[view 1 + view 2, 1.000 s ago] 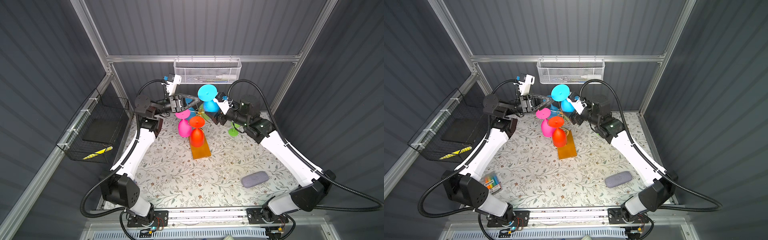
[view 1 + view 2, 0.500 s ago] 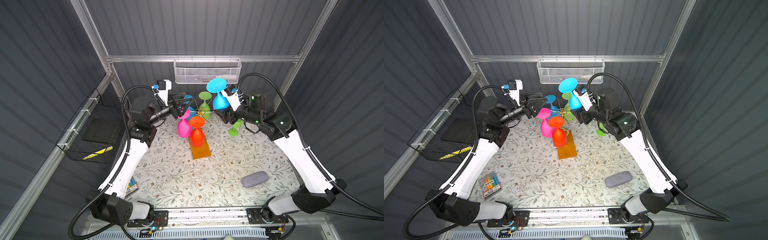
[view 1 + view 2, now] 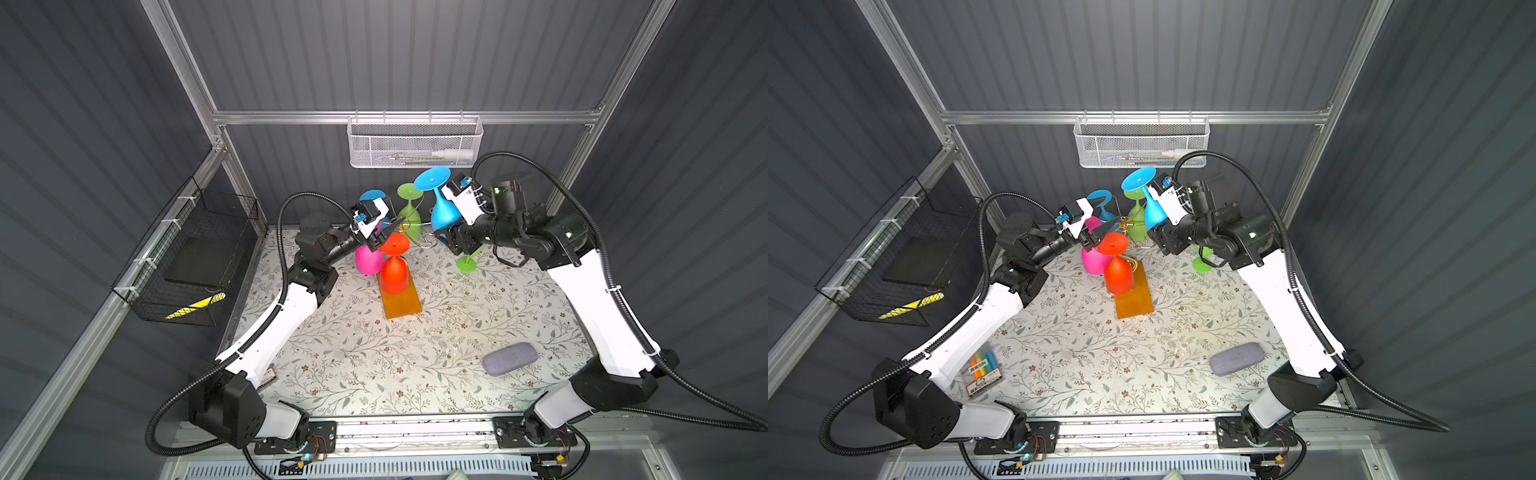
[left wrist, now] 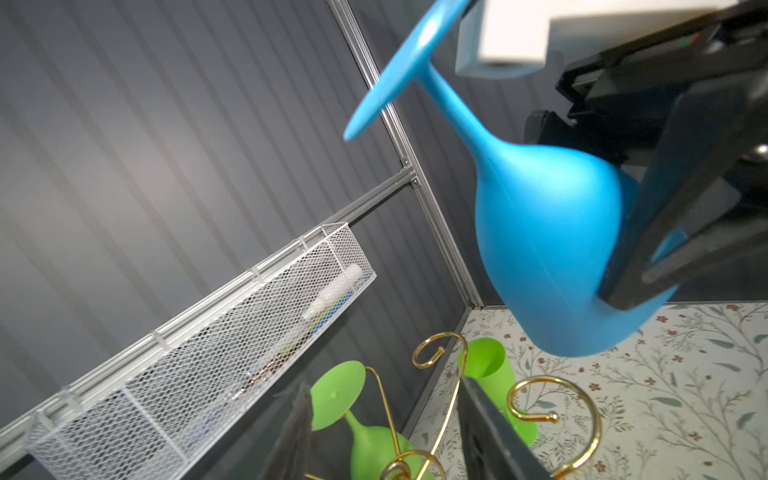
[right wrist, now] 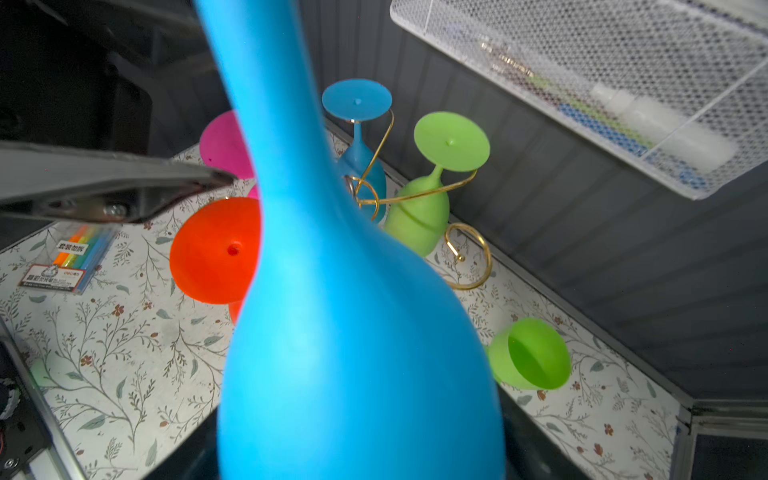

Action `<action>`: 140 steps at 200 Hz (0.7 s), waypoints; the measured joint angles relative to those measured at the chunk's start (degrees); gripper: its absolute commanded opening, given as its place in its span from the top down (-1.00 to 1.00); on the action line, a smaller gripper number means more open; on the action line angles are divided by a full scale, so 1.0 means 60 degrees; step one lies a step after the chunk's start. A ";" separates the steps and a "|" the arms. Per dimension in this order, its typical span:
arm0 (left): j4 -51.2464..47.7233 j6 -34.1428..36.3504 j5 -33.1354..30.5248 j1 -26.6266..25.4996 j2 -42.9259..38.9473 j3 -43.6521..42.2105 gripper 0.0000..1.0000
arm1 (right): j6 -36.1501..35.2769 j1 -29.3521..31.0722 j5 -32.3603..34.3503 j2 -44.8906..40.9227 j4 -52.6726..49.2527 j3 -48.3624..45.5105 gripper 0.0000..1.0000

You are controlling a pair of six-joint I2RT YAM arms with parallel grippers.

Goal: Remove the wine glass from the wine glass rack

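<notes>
Wine glass [image 3: 444, 210] (blue), bowl clamped in the right gripper [image 3: 451, 239], now hangs lifted clear beside the top of the wine glass rack [image 3: 402, 300], where the left gripper [image 3: 386, 233], jaws spread, has returned: removal looks essentially done.

You have a blue wine glass [image 3: 442, 212], a gold-wire wine glass rack [image 3: 402, 301] on its amber-orange base, an orange glass [image 3: 394, 276], a pink glass [image 3: 368, 261], a lime-green glass [image 3: 409, 214], and a desk [image 3: 374, 353] printed with grey-green leaves and small brown flowers.
</notes>
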 measured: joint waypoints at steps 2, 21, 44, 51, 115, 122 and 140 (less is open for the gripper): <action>0.0033 0.0040 -0.0004 0.0000 0.0000 0.0000 -0.12 | 0.0011 0.0000 0.0007 0.0018 -0.0051 0.0011 -0.19; 0.0324 0.0299 0.0000 0.0004 0.0007 0.0011 -0.09 | 0.0080 0.0004 0.0011 0.0178 -0.0441 0.0084 -0.18; 0.0572 0.0474 0.0076 -0.0004 0.0127 0.0175 -0.07 | 0.0131 0.0004 0.0000 0.0215 -0.0692 0.0138 -0.17; 0.0630 0.0492 0.0102 -0.0004 0.0175 0.0219 -0.07 | 0.0138 0.0007 -0.0011 0.0219 -0.0750 0.0168 -0.17; 0.0780 0.0568 0.0397 -0.0091 0.0372 0.0372 -0.04 | 0.0342 0.0066 -0.0240 0.0474 -0.1064 0.0554 -0.16; 0.0823 0.0565 0.0408 -0.0124 0.0372 0.0412 -0.04 | 0.0350 0.0076 -0.0244 0.0514 -0.1104 0.0619 -0.16; 0.0933 0.0565 0.0477 -0.0200 0.0372 0.0532 -0.04 | 0.0375 0.0124 -0.0244 0.0576 -0.1206 0.0718 -0.16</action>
